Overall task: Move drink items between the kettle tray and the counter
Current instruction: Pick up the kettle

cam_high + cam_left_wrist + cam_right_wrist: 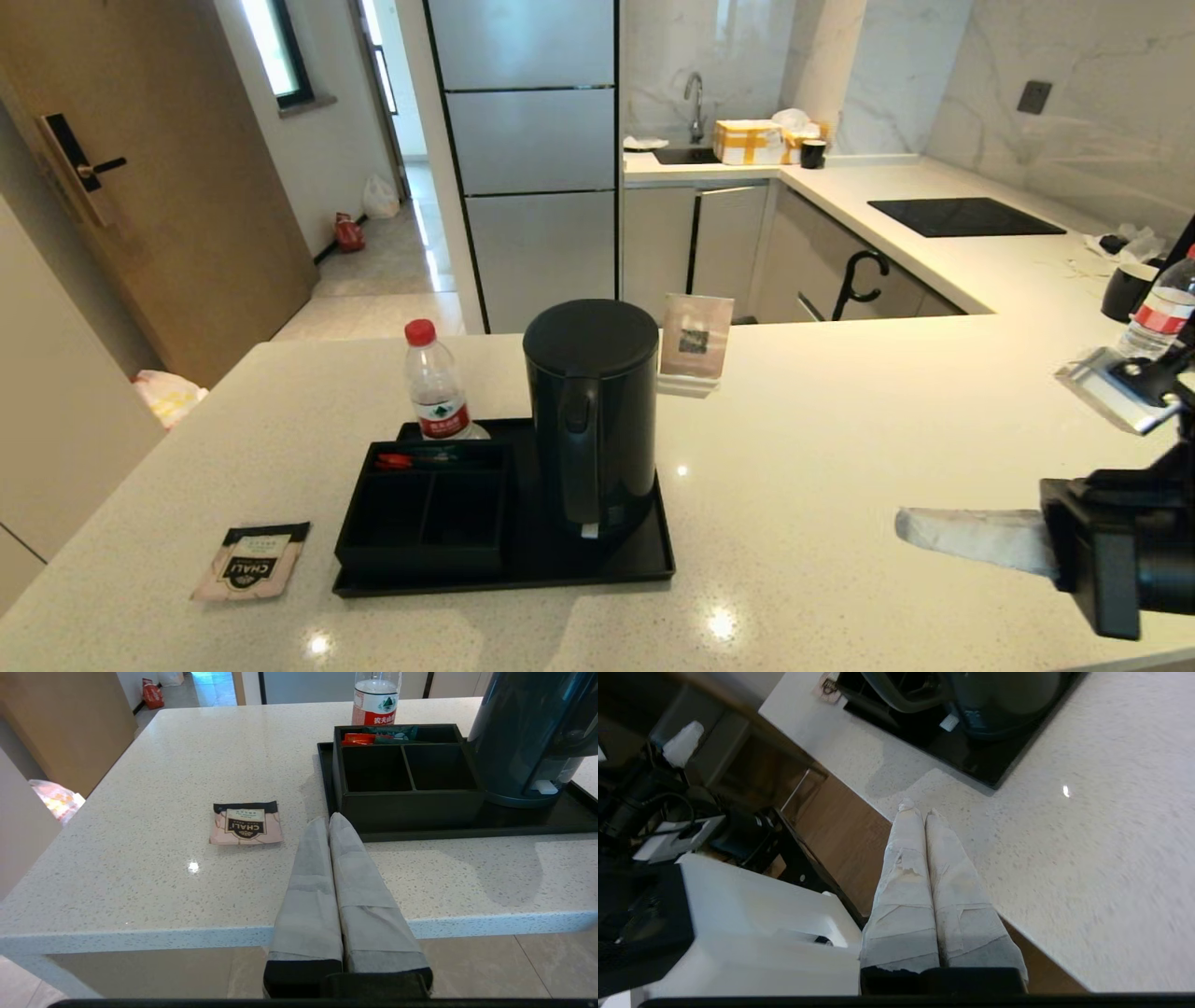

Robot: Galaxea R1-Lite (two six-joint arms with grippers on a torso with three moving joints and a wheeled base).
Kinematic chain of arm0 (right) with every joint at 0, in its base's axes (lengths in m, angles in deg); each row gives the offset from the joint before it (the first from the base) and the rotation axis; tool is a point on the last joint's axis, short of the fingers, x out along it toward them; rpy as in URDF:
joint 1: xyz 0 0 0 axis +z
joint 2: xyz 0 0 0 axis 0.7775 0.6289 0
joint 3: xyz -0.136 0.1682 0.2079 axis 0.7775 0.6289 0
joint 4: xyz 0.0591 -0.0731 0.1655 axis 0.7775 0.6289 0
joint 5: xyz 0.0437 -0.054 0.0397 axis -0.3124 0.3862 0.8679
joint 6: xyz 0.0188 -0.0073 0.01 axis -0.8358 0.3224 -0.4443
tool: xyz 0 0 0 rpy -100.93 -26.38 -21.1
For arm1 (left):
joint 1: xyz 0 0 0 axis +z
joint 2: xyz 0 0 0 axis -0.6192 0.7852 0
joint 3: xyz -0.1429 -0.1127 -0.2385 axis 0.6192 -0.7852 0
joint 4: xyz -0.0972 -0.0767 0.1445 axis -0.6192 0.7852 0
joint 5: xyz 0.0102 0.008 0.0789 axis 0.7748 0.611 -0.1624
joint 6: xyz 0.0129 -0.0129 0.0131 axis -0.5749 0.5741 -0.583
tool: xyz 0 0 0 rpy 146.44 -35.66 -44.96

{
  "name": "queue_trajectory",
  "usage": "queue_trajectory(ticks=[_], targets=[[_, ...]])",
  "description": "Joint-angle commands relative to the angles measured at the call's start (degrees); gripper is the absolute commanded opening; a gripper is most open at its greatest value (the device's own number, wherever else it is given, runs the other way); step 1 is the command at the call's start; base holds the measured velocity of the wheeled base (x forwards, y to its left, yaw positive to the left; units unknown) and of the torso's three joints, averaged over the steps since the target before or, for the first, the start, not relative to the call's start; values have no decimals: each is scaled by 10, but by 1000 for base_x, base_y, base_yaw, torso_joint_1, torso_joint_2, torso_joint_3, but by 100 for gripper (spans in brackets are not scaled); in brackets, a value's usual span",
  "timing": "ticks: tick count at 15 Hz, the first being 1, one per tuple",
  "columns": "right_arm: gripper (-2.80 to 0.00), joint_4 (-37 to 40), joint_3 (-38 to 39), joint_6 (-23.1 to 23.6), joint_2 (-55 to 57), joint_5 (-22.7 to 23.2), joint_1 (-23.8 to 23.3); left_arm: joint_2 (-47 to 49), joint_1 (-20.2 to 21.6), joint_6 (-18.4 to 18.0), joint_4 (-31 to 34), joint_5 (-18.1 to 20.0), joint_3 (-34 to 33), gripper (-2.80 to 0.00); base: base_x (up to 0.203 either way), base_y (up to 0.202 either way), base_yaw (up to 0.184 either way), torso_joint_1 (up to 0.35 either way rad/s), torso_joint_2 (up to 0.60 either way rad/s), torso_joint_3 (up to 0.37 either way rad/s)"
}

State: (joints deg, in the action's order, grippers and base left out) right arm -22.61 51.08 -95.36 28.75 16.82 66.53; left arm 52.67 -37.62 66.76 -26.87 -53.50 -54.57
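I see the kettle standing upright on the right half of the black tray, its loop handle facing me. The divided compartment box sits on the tray's left half, with a red packet in its far slot and the two near slots bare. A red-capped water bottle stands at the tray's far left corner. The CHALI tea sachet lies flat on the counter, just left of the tray and apart from it.

My right gripper hovers above the counter's near edge, well right of the tray — its taped fingers pressed together, holding nothing. My left gripper hangs at the counter's near edge, pointing between sachet and tray, its jaws likewise closed and empty.
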Motion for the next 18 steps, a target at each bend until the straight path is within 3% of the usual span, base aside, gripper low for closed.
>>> queue_trajectory(ticks=[1, 4, 7, 11, 12, 15, 18], targets=[[-280, -67, -3, 0, 105, 2, 41, 0, 0, 0, 0, 0, 0, -280, 0, 0, 0, 0, 0, 0], [-280, -170, -4, -1, 169, -3, 96, 0, 1, 1, 0, 0, 0, -280, 0, 0, 0, 0, 0, 0], [-280, -223, -10, -2, 221, -7, 118, 0, 1, 0, 0, 0, 0, -280, 0, 0, 0, 0, 0, 0], [-280, -228, -10, -2, 223, -8, 120, 0, 1, 0, 0, 0, 0, -280, 0, 0, 0, 0, 0, 0], [0, -228, -10, -2, 223, -8, 120, 0, 1, 0, 0, 0, 0, -280, 0, 0, 0, 0, 0, 0], [0, -307, -14, 2, 237, -67, 160, 0, 1, 1, 0, 0, 0, -280, 0, 0, 0, 0, 0, 0], [0, -319, -30, 2, 257, -77, 175, 0, 1, 0, 0, 0, 0, -280, 0, 0, 0, 0, 0, 0]])
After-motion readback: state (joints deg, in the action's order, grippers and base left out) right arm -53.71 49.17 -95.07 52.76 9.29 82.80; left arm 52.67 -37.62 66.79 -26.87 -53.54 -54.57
